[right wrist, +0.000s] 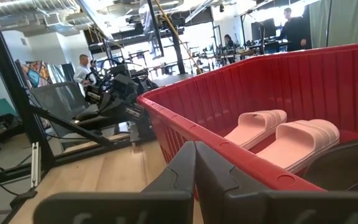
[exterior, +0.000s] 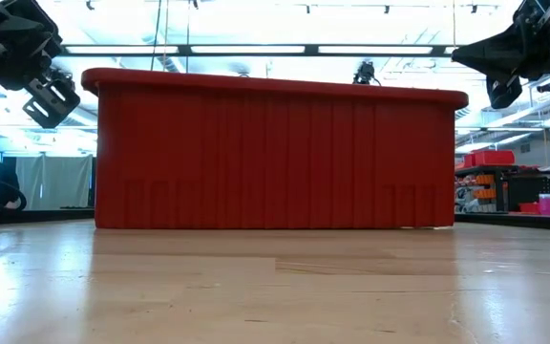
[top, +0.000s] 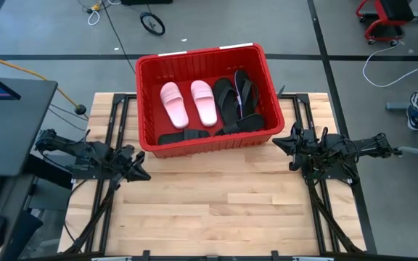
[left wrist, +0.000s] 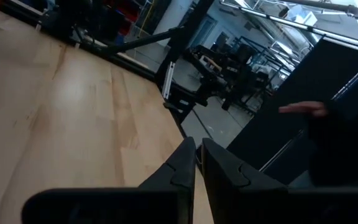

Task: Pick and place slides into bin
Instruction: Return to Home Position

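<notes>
Beside the bin (top: pixel 210 144) of slides (top: pixel 173 105), left pincer (top: pixel 143 174) and right pincer (top: pixel 276 143) hang closed, empty.

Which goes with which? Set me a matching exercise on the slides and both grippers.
1. pink slides
2. black slides
3. left gripper
4. right gripper

A. shut, beside the bin's near right corner
B. in the bin's right half and along its near wall
C. shut, off the bin's near left corner
D. side by side in the bin's left half

Pairs: 1-D, 2-B, 3-C, 4-A
</notes>
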### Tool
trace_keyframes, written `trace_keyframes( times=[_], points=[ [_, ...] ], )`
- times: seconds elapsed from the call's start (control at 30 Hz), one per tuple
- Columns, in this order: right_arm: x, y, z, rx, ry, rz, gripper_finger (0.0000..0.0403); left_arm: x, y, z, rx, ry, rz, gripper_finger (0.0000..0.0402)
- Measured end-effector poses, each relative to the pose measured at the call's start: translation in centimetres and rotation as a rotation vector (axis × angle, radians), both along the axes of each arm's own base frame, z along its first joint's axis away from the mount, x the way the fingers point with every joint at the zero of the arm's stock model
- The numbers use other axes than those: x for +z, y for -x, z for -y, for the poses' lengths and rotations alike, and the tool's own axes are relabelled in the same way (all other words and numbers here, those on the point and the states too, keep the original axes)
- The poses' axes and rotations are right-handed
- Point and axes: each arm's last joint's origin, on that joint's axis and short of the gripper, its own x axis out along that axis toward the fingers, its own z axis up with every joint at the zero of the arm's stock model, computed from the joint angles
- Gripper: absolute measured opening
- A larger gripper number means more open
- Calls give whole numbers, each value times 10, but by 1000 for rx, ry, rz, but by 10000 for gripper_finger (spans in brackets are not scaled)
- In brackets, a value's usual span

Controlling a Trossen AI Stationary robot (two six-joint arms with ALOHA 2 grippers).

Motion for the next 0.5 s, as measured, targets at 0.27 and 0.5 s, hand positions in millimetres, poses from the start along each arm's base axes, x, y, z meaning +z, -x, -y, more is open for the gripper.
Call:
trace_keyframes(
  times=[0.27,0.5],
  points=[
    [0,0,0,0,0,0,14,0,0,0,0,-2,1,22],
    [0,0,0,1,0,0,14,0,0,0,0,-2,1,21]
  ],
)
